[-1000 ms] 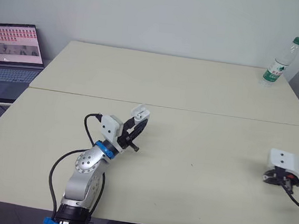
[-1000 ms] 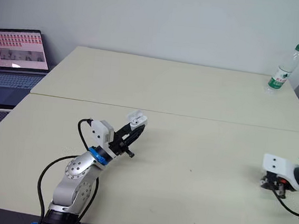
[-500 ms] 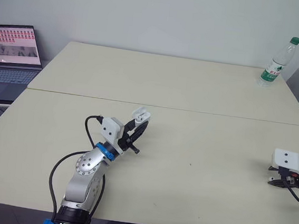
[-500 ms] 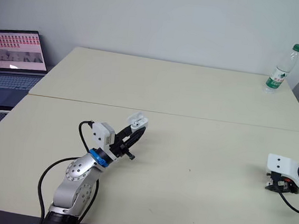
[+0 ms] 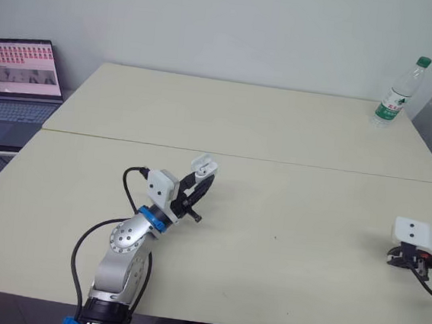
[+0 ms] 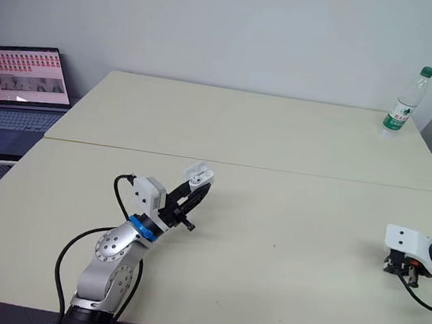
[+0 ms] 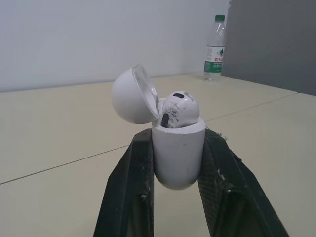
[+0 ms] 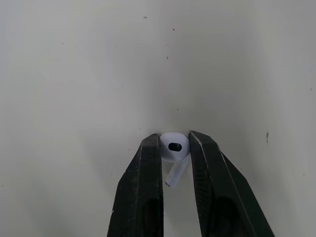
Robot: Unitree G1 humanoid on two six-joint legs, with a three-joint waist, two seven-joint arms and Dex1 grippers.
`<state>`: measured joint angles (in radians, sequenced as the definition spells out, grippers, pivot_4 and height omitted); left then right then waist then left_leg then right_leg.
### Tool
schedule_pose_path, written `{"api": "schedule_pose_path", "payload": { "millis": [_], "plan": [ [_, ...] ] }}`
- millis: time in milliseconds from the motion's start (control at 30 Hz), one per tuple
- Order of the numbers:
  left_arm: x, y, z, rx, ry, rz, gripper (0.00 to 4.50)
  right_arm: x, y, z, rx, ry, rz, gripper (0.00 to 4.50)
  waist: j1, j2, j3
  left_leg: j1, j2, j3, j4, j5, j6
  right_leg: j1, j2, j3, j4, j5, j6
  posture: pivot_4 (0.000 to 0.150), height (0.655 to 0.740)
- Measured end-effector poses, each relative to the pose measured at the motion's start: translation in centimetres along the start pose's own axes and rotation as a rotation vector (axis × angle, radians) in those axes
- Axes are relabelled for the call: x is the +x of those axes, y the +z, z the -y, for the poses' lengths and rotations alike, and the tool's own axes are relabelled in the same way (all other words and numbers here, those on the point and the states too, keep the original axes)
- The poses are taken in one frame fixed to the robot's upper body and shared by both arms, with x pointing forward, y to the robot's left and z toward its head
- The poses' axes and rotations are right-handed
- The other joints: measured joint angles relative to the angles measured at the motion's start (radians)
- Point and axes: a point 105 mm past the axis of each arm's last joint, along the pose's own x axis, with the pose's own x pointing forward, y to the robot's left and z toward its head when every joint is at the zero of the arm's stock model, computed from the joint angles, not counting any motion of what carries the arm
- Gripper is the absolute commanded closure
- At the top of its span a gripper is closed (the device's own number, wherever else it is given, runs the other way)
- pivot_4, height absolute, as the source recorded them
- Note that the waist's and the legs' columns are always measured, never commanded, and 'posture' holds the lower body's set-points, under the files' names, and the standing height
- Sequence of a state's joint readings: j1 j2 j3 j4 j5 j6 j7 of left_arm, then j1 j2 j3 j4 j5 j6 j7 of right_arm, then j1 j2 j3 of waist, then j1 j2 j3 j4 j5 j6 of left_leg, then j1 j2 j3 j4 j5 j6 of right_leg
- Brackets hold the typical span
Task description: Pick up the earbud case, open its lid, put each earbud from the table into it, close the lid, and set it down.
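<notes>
At the far left, beside the table [image 5: 281,122], an open laptop [image 5: 21,74] shows rows of small red tiles, with nothing on the screen readable; further right, over the near half of the table, the left gripper [image 7: 177,137] is clamped on the earbud case [image 7: 177,158], one black finger pressed to each side of its body; the case is white, smooth and rounded, held upright above the tabletop with its lid [image 7: 132,95] swung back on its hinge; one white earbud [image 7: 178,109] sits in the case, its scuffed head and dark mesh rising above the rim; the case carries no visible marking; at the back right corner a clear plastic bottle [image 5: 397,94] stands upright with a green cap and a green label, the print too small to read; at the right edge of the table the right gripper [image 8: 174,141] is low over the surface, pinching the second earbud [image 8: 174,147] by its head, stem pointing back between the fingers; whether this earbud touches the table cannot be told.
</notes>
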<state>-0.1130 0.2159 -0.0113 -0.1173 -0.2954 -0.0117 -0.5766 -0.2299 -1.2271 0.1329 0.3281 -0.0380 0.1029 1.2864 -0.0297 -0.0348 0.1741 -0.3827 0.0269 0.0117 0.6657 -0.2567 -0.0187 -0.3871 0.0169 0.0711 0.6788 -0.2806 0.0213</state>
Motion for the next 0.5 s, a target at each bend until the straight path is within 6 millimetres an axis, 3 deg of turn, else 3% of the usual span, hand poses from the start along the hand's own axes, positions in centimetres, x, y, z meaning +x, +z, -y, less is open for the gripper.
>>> {"api": "schedule_pose_path", "payload": {
  "millis": [167, 200, 267, 333, 400, 500],
  "plan": [
    [-0.1, 0.0, -0.1, 0.003, 0.001, -0.001, 3.69, 0.2, 1.3, 0.1, 0.032, 0.012, 0.061, 4.09, -0.002, -0.001, 0.000, 0.000, 0.000, 0.000, 0.000, 0.000, 0.000, 0.000, 0.000, 0.000, 0.000, 0.000, 0.000, 0.150, 0.7400],
    [-0.1, 0.1, -0.2, 0.006, 0.003, -0.002, 3.69, 0.7, 3.2, 0.1, 0.042, 0.017, 0.142, 4.09, -0.007, -0.001, 0.000, 0.000, 0.001, 0.001, -0.001, 0.000, 0.000, -0.001, 0.000, 0.000, 0.000, 0.000, 0.000, 0.150, 0.7400],
    [0.2, 0.3, -0.2, 0.010, -0.004, 0.008, 3.69, 1.5, 9.8, 0.4, 0.047, 0.019, 0.412, 4.09, -0.025, -0.001, 0.001, 0.001, 0.002, 0.000, -0.001, 0.000, 0.000, -0.001, 0.002, 0.001, 0.002, 0.000, 0.000, 0.150, 0.7400],
    [0.5, 0.6, 0.1, 0.013, -0.018, 0.018, 3.69, 0.9, 15.4, 0.8, 0.090, 0.004, 0.644, 4.09, -0.028, 0.001, 0.002, 0.001, 0.002, -0.002, -0.002, 0.000, 0.000, -0.001, 0.004, 0.000, 0.002, 0.000, 0.000, 0.150, 0.7400],
    [0.6, 0.7, 0.1, 0.010, -0.021, 0.019, 3.69, -1.6, 21.2, 1.1, 0.125, -0.016, 0.898, 4.09, -0.024, 0.003, 0.003, -0.002, 0.002, -0.005, -0.002, 0.000, 0.000, -0.002, 0.005, -0.001, 0.003, 0.000, 0.000, 0.150, 0.7400],
    [0.7, 0.7, 0.1, 0.001, -0.029, 0.016, 3.69, -5.2, 27.2, 0.2, 0.144, -0.032, 1.192, 4.09, -0.009, 0.003, 0.003, -0.007, 0.002, -0.009, -0.002, -0.001, -0.002, -0.004, 0.004, -0.006, 0.001, 0.002, -0.006, 0.150, 0.7400]
  ]
}}
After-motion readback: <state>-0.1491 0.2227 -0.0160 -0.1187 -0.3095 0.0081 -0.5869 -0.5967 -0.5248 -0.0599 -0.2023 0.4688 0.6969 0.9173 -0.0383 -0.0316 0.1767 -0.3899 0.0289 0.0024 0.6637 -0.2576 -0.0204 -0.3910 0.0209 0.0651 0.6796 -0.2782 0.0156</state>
